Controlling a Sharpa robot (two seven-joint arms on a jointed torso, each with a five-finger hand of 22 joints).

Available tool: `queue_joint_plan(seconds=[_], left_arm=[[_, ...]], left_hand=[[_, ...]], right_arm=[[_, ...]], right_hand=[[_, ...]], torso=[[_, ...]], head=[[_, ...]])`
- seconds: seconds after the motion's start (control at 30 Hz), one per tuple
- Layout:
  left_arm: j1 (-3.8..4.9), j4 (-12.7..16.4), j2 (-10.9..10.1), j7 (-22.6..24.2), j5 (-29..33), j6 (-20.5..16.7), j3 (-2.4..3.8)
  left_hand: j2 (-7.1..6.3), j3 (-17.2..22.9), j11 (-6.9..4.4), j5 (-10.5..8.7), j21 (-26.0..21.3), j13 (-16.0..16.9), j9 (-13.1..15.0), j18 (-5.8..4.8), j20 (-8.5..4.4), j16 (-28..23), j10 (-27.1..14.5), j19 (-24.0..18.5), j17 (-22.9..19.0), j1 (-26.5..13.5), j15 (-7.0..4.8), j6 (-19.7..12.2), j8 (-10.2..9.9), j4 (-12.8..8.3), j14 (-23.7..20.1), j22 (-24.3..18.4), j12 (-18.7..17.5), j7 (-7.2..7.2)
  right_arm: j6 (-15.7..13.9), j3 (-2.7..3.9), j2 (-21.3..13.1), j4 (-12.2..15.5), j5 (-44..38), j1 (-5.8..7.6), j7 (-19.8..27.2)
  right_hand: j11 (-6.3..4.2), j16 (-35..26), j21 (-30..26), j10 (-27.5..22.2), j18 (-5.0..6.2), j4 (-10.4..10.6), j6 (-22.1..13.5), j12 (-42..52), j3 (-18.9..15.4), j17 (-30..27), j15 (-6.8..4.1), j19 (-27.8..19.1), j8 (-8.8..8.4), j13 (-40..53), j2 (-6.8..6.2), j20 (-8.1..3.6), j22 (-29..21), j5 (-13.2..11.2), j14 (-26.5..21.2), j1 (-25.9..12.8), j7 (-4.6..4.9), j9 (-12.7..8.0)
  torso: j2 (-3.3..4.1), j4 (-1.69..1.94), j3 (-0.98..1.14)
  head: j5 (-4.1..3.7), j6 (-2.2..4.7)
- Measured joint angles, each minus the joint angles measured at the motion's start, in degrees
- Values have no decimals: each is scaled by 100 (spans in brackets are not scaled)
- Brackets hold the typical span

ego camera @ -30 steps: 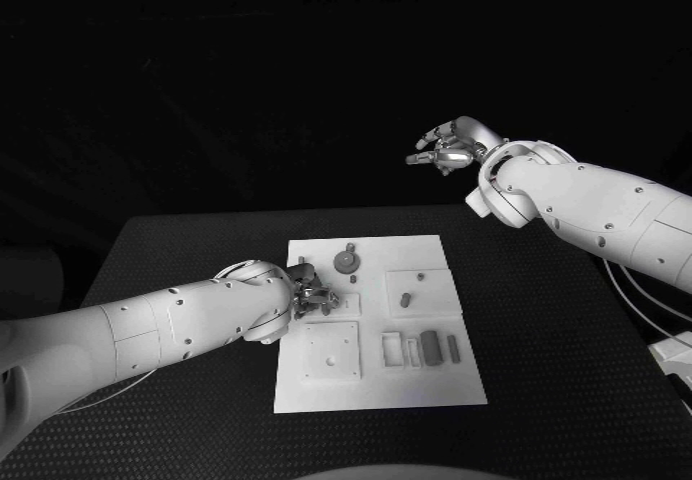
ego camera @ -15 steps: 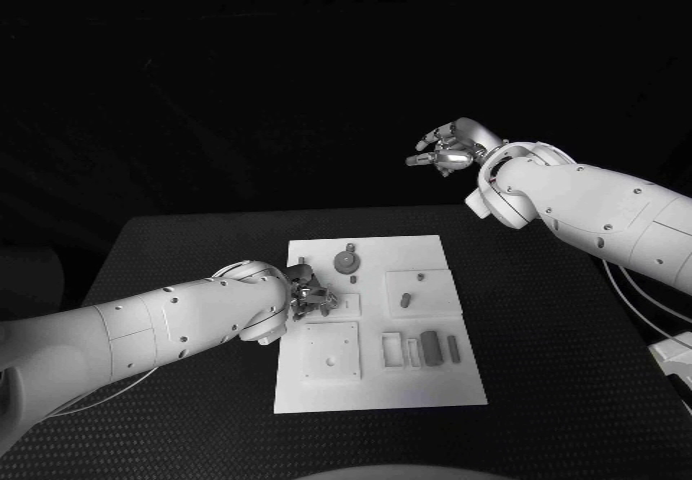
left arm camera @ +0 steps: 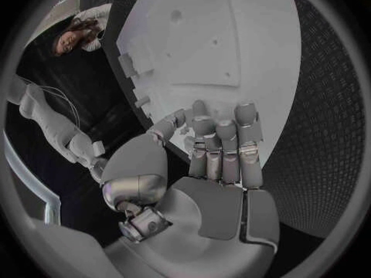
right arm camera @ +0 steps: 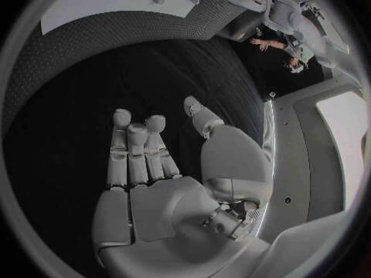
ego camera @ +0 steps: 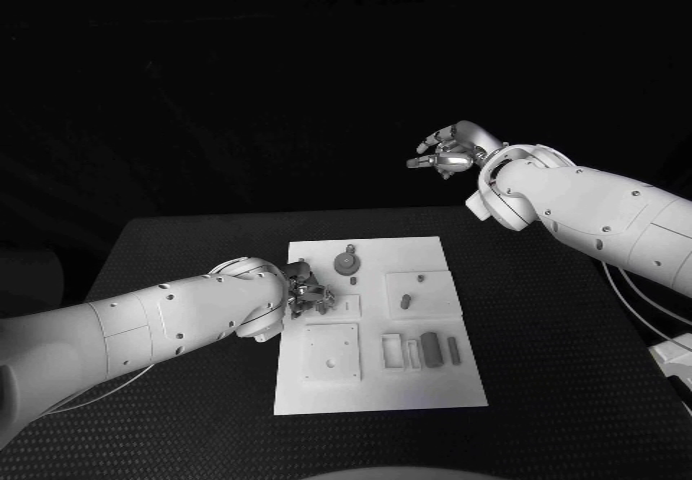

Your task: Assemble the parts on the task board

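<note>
The white task board (ego camera: 372, 385) lies in the middle of the black table. My left hand (ego camera: 307, 293) rests at the board's left edge, its fingers (left arm camera: 220, 136) curled down onto the board (left arm camera: 232, 37); what lies under the fingertips is hidden. A round grey part (ego camera: 346, 262) stands near the board's far end. A small part (ego camera: 407, 298) sits on a raised square, and two long dark parts (ego camera: 430, 347) lie by a slot near the right edge. My right hand (ego camera: 454, 148) hangs high beyond the table's far edge with its fingers (right arm camera: 135, 148) apart, holding nothing.
A square plate (ego camera: 330, 351) with a small hole is set into the board just on the near side of my left hand. Black table (ego camera: 562, 340) surrounds the board on all sides. In the right wrist view the board (right arm camera: 116, 3) lies far from that hand.
My left forearm has shifted slightly to the left while its hand stays at the same spot on the board. The right hand has barely moved.
</note>
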Motion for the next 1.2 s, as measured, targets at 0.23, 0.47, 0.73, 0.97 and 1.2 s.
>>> queue_joint_plan(seconds=[0.23,0.47,0.73,0.97,1.2], left_arm=[[56,-62,25,-89,-36,266,115],[99,-144,117,-186,-61,637,124],[259,-252,250,-407,-41,1154,144],[340,-345,371,-564,46,1319,145],[392,-485,505,-676,47,1390,144]], left_hand=[[34,-5,-23,-130,-1,13,52,-26,1,0,-27,-1,-5,-31,-11,-39,-10,-8,-29,0,0,0],[120,2,-7,-262,-35,25,202,-32,11,23,-91,-11,-5,-29,-13,-91,-11,-16,-69,-1,23,10],[120,-1,-6,-53,-35,47,423,-34,21,66,-91,-21,-5,-29,-4,-111,68,-28,-79,-1,85,-11],[120,-2,-7,99,-35,47,527,-36,-2,89,-90,3,-5,-29,-2,-111,81,-29,-81,-1,108,-11],[189,-16,-57,343,6,46,713,-41,-11,115,-39,12,-13,-97,-25,-80,147,-44,-56,-2,151,-42]], right_arm=[[22,-2,10,-33,0,0,0],[34,-3,36,-65,1,-1,-1],[50,-9,68,-89,1,-14,-2],[58,-9,86,-102,1,-14,-3],[62,-10,92,-106,2,-14,-3]], right_hand=[[0,0,0,0,0,0,0,0,0,0,0,0,0,0,0,0,0,0,0,0,0,0],[0,0,-23,0,0,0,0,22,0,0,0,0,0,-5,0,0,0,0,0,0,0,0],[0,0,-23,0,1,0,0,22,0,-5,0,0,0,-5,0,0,0,0,0,0,0,1],[0,0,-23,0,0,0,-1,22,0,-5,0,0,0,-5,0,0,0,0,0,0,-1,1],[0,0,-23,0,0,0,-10,22,0,-4,0,0,0,-8,0,0,0,0,0,0,-10,1]], torso=[[0,-5,0],[3,-9,3],[4,-9,3],[4,-6,3],[4,-3,3]], head=[[-1,5],[-1,4],[-7,-8],[-10,-13],[-15,-13]])
